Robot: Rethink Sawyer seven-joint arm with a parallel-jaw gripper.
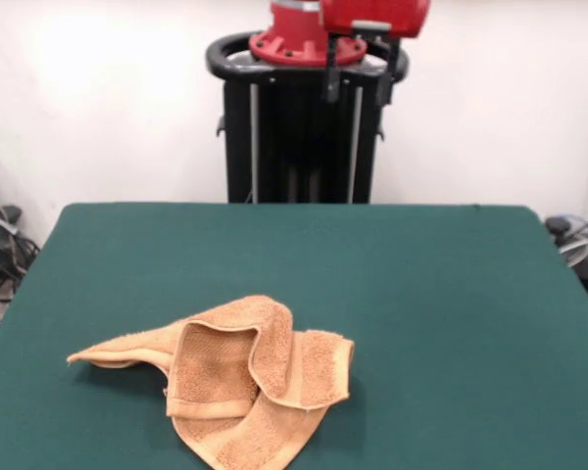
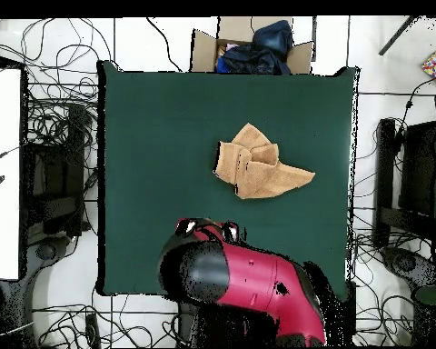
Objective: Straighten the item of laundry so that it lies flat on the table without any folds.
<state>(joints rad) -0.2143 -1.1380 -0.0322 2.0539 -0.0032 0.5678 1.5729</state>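
Towel (image 1: 240, 387) bunched on near bench (image 1: 421, 294), folds overlapping.
Arm (image 2: 249, 282) parked clear, leaving cloth reachable; pincer state: open.

Lighting was bright and even. The white wall (image 1: 98, 98) behind the bench (image 1: 421, 294) glared, nearly washed out. The towel (image 1: 240, 382) cast only a soft, faint shadow beside its folds. The front view looked slightly soft; the overhead view showed harder contrast.
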